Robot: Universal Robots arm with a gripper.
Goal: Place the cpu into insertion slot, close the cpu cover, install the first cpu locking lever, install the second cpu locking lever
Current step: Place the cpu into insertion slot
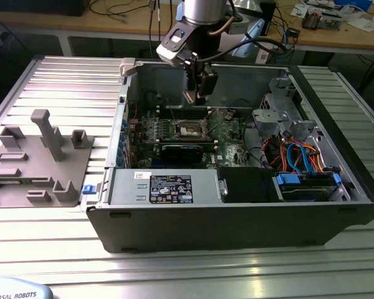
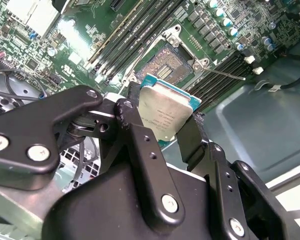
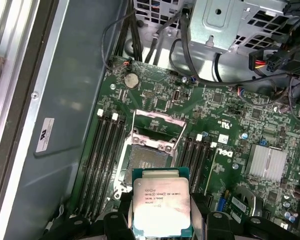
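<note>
My gripper [image 2: 165, 126] is shut on the cpu [image 2: 167, 112], a flat square chip with a silvery top and a green edge, clamped between both black fingers [image 2: 135, 125]. In the first wrist view the cpu [image 3: 161, 207] hangs in the air just short of the insertion slot [image 3: 147, 162], a dark square socket with a metal rim between the memory slots. The cpu cover [image 3: 158, 125] is swung open beyond the slot. A thin locking lever [image 2: 224, 74] sticks out beside the insertion slot [image 2: 167, 62]. In the exterior view the gripper [image 1: 197, 96] hovers above the green motherboard [image 1: 224, 134] inside the case.
The open computer case [image 1: 237, 212] lies on a ribbed aluminium table [image 1: 56, 81]. Cables and a drive cage [image 1: 280, 118] crowd the exterior view's right side of the case. A black card [image 1: 184, 151] stands in front of the socket. A grey fixture block [image 1: 37, 162] sits outside on the exterior view's left.
</note>
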